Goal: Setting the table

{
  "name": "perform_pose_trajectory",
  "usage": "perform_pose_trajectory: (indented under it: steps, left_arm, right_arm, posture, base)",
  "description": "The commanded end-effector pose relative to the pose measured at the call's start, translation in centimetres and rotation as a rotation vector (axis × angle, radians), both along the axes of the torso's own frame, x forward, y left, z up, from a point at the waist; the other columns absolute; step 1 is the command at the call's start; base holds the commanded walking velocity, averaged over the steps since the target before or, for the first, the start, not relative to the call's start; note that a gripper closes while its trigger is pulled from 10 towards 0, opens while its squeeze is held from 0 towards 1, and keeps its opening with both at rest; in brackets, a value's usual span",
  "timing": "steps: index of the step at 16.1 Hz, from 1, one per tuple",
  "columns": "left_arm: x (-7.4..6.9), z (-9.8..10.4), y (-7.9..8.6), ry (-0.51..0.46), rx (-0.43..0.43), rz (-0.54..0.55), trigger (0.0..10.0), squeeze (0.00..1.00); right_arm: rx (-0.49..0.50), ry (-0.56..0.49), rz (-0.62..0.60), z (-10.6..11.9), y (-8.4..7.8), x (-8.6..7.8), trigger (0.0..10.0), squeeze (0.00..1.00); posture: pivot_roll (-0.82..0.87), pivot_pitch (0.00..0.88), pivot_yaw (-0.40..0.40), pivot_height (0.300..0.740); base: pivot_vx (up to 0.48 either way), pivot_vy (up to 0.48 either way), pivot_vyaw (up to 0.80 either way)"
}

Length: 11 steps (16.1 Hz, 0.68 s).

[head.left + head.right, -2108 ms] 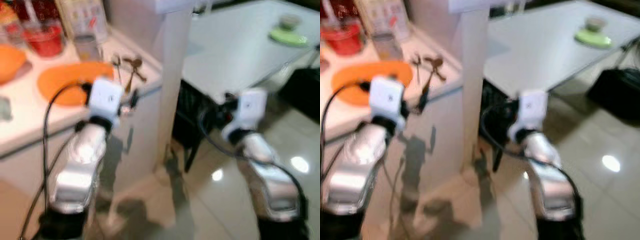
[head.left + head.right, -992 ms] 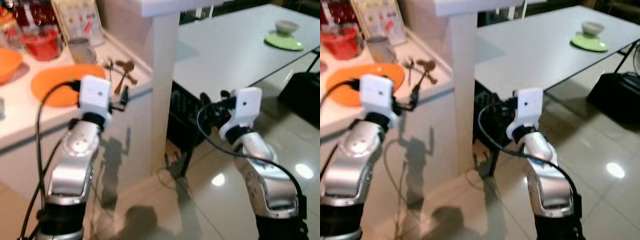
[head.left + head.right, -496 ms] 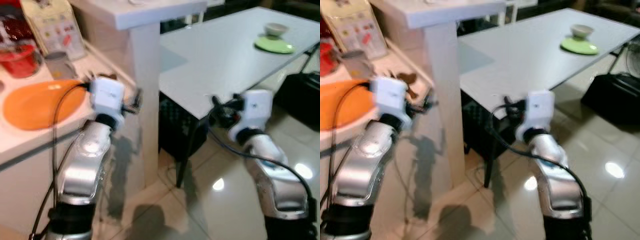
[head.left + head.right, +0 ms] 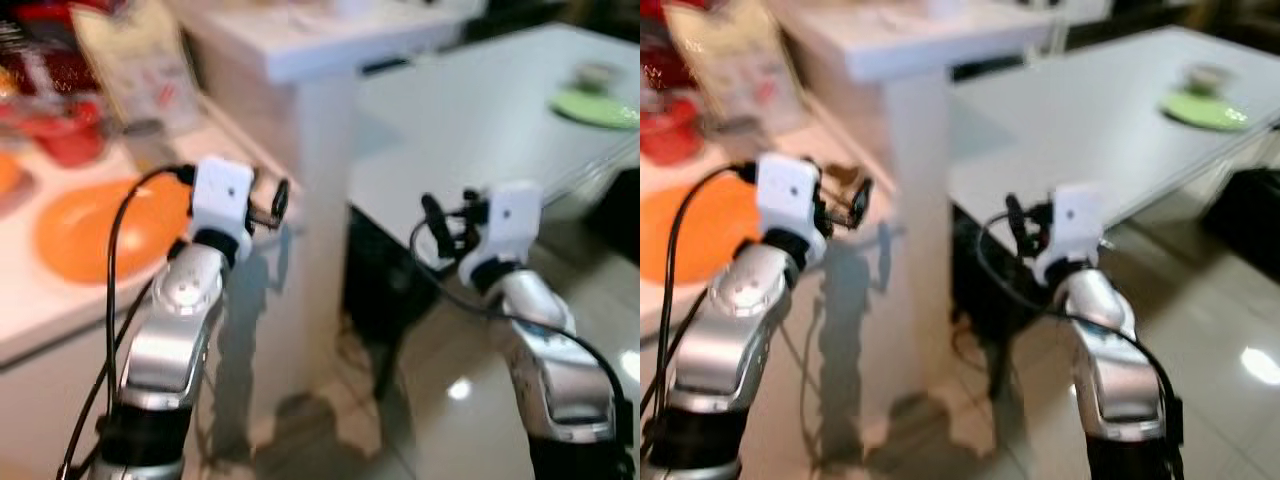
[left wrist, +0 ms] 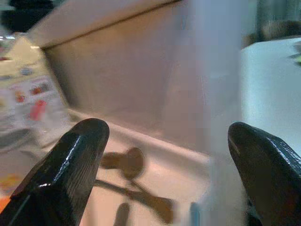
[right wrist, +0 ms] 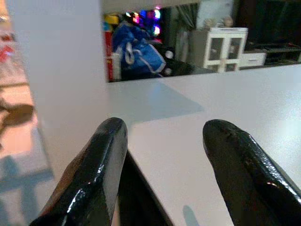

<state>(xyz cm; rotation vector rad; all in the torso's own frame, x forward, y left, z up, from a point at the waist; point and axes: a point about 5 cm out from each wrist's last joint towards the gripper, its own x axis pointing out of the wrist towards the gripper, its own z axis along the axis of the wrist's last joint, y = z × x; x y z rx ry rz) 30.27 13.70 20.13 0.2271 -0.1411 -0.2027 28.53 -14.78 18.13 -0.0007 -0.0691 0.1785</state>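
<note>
Reaching for cutlery, the left gripper [image 5: 160, 165] hung wide open and empty, level with the counter [image 4: 60, 300] edge. The dark spoons [image 5: 129, 181] lay on the counter beside the white post [image 4: 915, 180], past the smooth orange plate [image 4: 105, 225]. It would do best to descend squarely over one thin handle. The right gripper [image 6: 164, 160] stood open, empty, near the matte table [image 6: 225, 113].

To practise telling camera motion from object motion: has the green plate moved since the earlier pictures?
No. The green plate still lies near the same far corner of the grey table. Its shift within the picture comes from the camera moving.
</note>
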Motion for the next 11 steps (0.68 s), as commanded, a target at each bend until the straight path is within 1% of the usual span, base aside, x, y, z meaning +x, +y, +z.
perform_pose_trajectory:
  steps: [1, 4, 6, 7, 9, 11]
  left_arm:
    - [0.2, 0.1, 0.7, 0.006, 0.013, 0.008, 10.0, 0.00]
    - [0.8, 0.1, 1.2, 0.018, 0.032, 0.019, 10.0, 0.00]
    - [1.1, 0.0, 1.2, 0.042, 0.034, -0.013, 10.0, 0.00]
    - [1.1, -0.3, 0.9, 0.085, 0.018, -0.057, 10.0, 0.00]
    - [1.5, -0.9, 0.5, 0.160, 0.046, -0.121, 10.0, 0.00]
    - [2.3, -1.4, 0.5, 0.220, 0.061, -0.120, 10.0, 0.00]
  right_arm:
    - [0.018, 0.002, 0.030, 0.1, 0.7, -0.2, 10.0, 0.00]
    - [0.003, 0.025, 0.076, -0.3, 0.8, -0.6, 10.0, 0.00]
    - [-0.004, 0.041, 0.095, -0.5, 0.6, -1.1, 10.0, 0.00]
    - [0.001, 0.051, 0.111, -0.6, 0.5, -1.4, 10.0, 0.00]
    - [-0.022, 0.095, 0.187, -0.9, 0.0, -2.2, 10.0, 0.00]
    - [-0.060, 0.130, 0.228, -1.2, -0.5, -2.6, 10.0, 0.00]
  posture:
    - [0.02, 0.000, -0.001, 0.740]
    - [0.01, 0.000, 0.005, 0.740]
    - [0.00, 0.000, 0.006, 0.740]
    - [0.00, 0.006, 0.008, 0.740]
    - [-0.02, 0.019, 0.009, 0.740]
    - [-0.03, 0.031, 0.008, 0.740]
  base:
    - [0.349, 0.000, 0.00]
    - [0.347, 0.000, 0.00]
    - [0.339, 0.000, 0.00]
    - [0.000, 0.000, 0.00]
    - [0.000, 0.000, 0.00]
    - [0.000, 0.000, 0.00]
